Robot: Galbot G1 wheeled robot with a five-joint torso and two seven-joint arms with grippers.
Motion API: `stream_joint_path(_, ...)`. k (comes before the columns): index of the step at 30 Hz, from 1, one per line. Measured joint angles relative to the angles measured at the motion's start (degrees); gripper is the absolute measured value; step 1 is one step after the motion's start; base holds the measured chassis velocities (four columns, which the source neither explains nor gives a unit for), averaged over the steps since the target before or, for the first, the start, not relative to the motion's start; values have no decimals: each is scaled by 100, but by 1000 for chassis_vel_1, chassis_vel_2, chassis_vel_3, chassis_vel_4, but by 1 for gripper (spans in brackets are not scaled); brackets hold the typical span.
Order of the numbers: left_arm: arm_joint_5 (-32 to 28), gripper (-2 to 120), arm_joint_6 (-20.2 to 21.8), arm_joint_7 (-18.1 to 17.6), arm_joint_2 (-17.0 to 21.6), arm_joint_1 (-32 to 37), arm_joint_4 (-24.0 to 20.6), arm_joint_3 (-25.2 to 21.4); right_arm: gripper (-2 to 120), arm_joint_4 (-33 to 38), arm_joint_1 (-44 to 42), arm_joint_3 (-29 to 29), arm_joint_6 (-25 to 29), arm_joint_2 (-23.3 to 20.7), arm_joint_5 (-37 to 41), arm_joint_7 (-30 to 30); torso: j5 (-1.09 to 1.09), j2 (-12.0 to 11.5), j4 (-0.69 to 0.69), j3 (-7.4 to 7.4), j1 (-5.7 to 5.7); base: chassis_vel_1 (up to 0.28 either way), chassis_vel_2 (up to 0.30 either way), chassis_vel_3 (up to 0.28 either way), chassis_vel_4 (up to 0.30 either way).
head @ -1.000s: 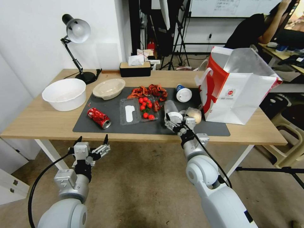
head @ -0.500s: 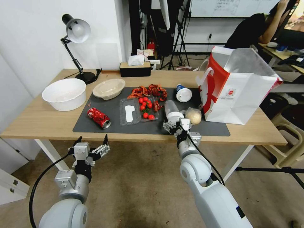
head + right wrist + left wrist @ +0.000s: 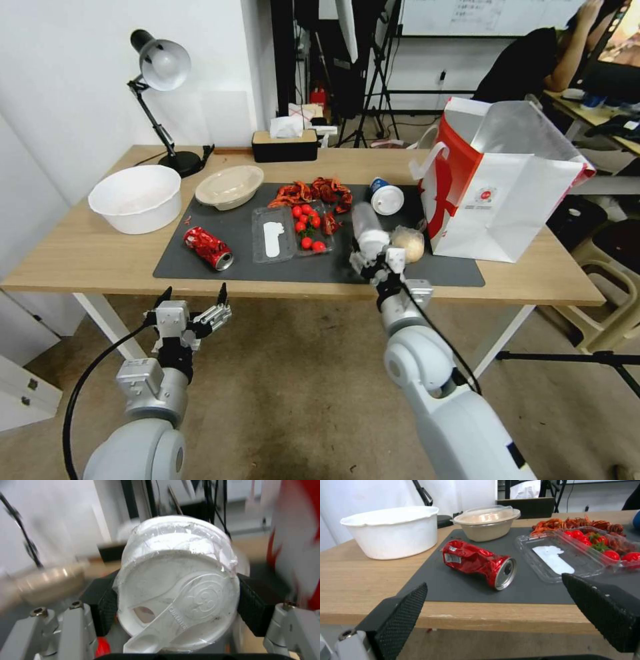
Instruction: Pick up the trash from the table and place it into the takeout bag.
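One piece of trash is off the worktop (image 3: 87,257): the right claw (image 3: 375,259), its fingers clamped on either side of the clear plastic cup (image 3: 367,231) just behind its white lid, now holds the cup raised and tilted above the near edge of the dark grey mat (image 3: 247,263), where half a second ago it still lay on its side. The lift suggests the grasp has taken, leaving the carry to the takeout bag (image 3: 497,180), which stands open on the right of the worktop, as the step in hand. The beige crumpled wad (image 3: 408,243) rests just right of the lifted cup, near the bag's foot. Farther back lies the blue-white paper cup (image 3: 385,197); the crushed red can (image 3: 208,248) and shallow beige bowl (image 3: 229,186) wait on the left. The left claw (image 3: 192,301) hangs below the near edge, fingers spread wide and holding nothing.
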Motion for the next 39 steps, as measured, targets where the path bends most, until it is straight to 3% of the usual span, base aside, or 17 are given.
stream_joint_path(8,46,100,-14,0,-2,4,16,36,69,606,606,842,173,-618,1011,-456,2,0,1,0,0,0,0,0,0)
stream_joint_path(12,63,100,-32,1,-2,16,16,47,69,581,1017,1280,197,-921,1518,-414,2,0,2,0,0,0,0,0,0)
stream_joint_path(20,81,100,-42,3,-3,27,16,54,69,441,1402,1609,186,-1207,1941,-198,2,0,0,0,0,0,0,0,0)
stream_joint_path(23,93,100,-55,4,-4,35,21,65,69,208,1759,1823,92,-1465,2257,170,1,0,0,0,0,0,0,0,0)
stream_joint_path(33,105,100,-77,5,-6,38,30,82,69,-36,2026,1887,-84,-1623,2416,631,1,0,0,0,0,0,0,0,0)
stream_joint_path(36,110,100,-100,5,-6,46,39,92,75,-271,2230,1883,-289,-1698,2484,1050,1,0,0,1,1,0,0,0,0)
stream_joint_path(39,113,100,-176,5,-7,66,58,78,89,-710,2523,1720,-759,-1696,2546,1622,0,0,1,1,1,0,0,0,0)
